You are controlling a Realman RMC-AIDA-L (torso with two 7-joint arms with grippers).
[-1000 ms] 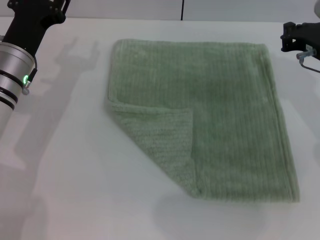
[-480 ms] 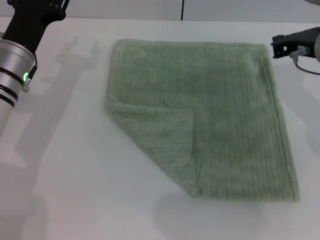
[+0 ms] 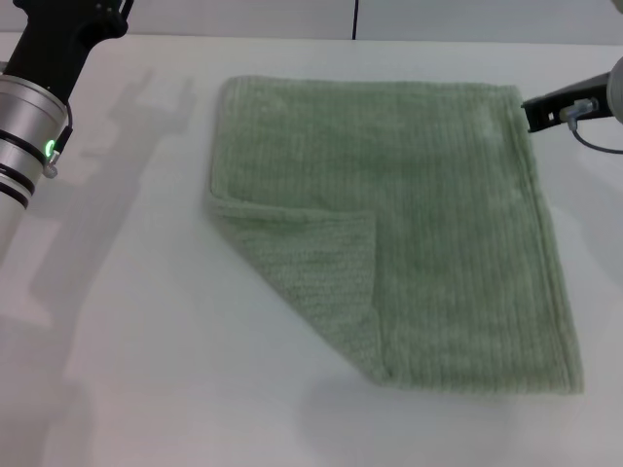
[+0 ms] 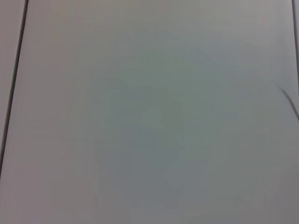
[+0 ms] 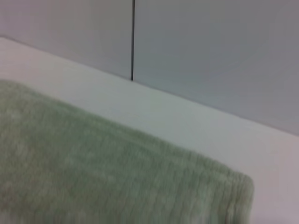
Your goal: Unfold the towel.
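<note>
The pale green towel (image 3: 428,204) lies flat on the white table (image 3: 127,321). Its front left corner (image 3: 316,258) is folded over onto the cloth as a triangular flap. My right gripper (image 3: 535,107) reaches in from the right edge, its dark tip right at the towel's far right corner. The right wrist view shows that corner of the towel (image 5: 93,172) close up. My left arm (image 3: 39,88) is raised at the far left, well away from the towel, with its gripper cut off by the top of the head view.
A pale wall with a dark vertical seam (image 3: 355,19) runs behind the table's far edge. The left wrist view shows only a plain grey surface (image 4: 149,112). Bare table lies left of and in front of the towel.
My right gripper has moved left and lower, from the right edge to the towel's far right corner. The towel and left arm have not moved.
</note>
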